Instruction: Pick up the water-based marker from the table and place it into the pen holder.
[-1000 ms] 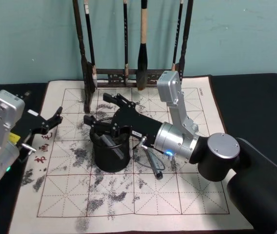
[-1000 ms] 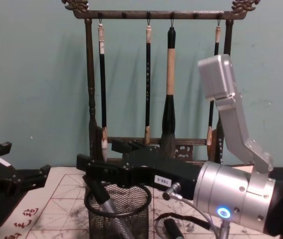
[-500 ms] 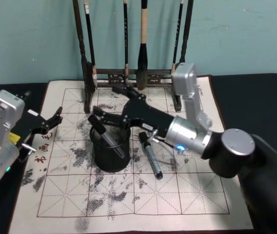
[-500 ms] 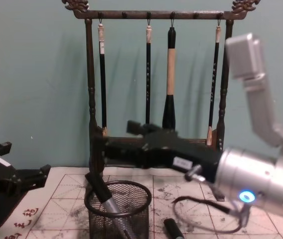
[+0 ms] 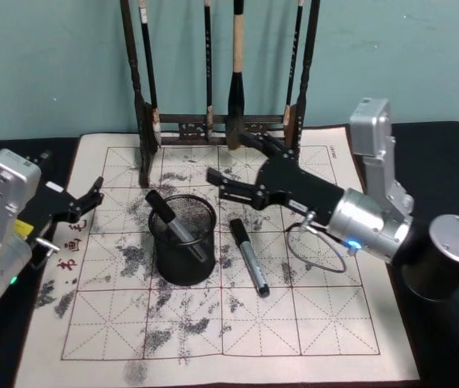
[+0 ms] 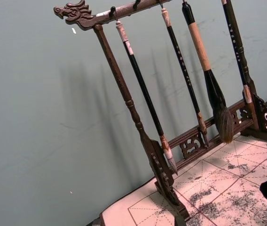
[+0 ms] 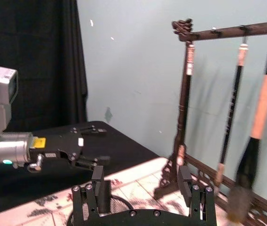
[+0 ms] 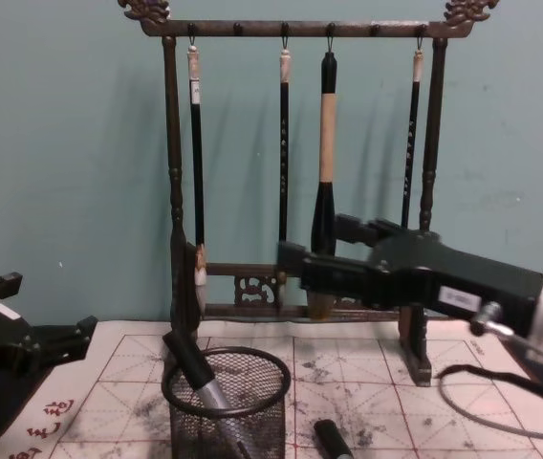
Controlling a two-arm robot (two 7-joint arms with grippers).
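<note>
The left gripper [image 5: 90,200] rests at the left edge of the mat [image 5: 310,323], claw spread and empty. A water-based marker [image 5: 173,223] leans inside the pen holder [image 5: 177,267]. A second marker [image 5: 248,257] lies just right of it. Farther back, the right gripper [image 5: 221,184] hovers with its fingers wide apart, gripping nothing, before the brush rack [image 5: 205,123].
</note>
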